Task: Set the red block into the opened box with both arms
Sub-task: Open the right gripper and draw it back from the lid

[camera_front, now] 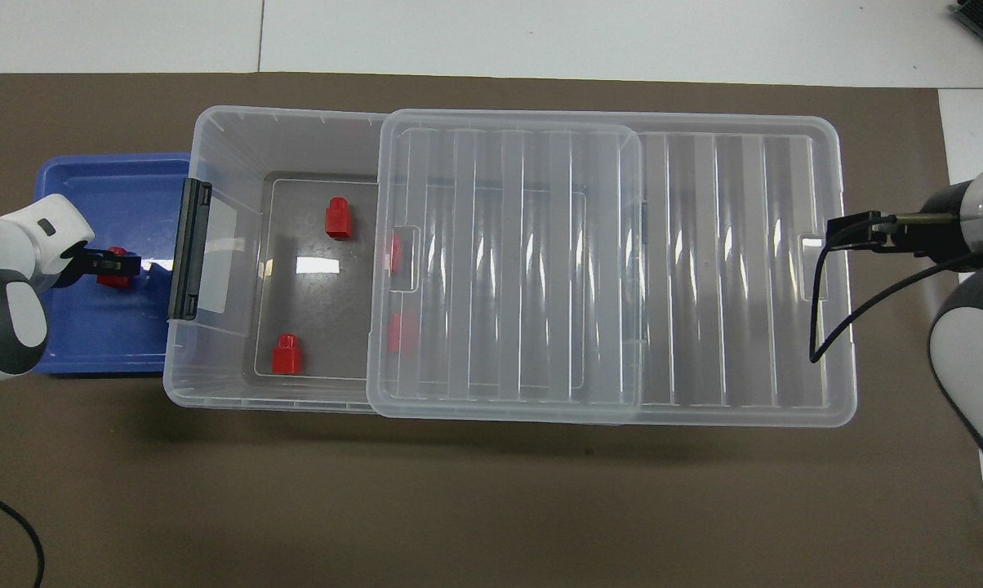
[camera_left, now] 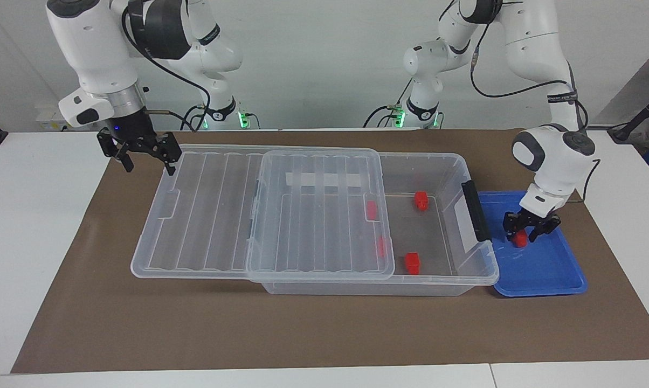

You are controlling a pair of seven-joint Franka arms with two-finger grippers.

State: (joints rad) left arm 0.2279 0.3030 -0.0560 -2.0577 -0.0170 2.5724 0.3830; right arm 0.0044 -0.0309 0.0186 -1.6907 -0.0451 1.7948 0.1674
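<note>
Jaws of the left gripper (camera_left: 524, 235) stand narrow around the red block (camera_left: 520, 240), one finger at each side of it, down in the blue tray (camera_left: 545, 269); whether they already press on it cannot be told. Jaws of the right gripper (camera_left: 147, 159) are spread wide and hold nothing; it hangs in the air over the middle of the lid's edge at the right arm's end of the table.

That block is the only thing in the blue tray, which sits on the brown mat (camera_left: 324, 328) just beside the box (camera_left: 464, 272), at the left arm's end, next to the box's black latch (camera_left: 475, 210).

In the box, the clear ribbed lid is slid toward the right arm's end, so that it overhangs the box there and leaves the part by the latch uncovered. On the bare floor of that part lie two red blocks: one (camera_left: 421, 199) nearer to the robots, one (camera_left: 412, 262) farther from them. Two more (camera_left: 371, 209) (camera_left: 381, 246) show through the edge of the lid.
</note>
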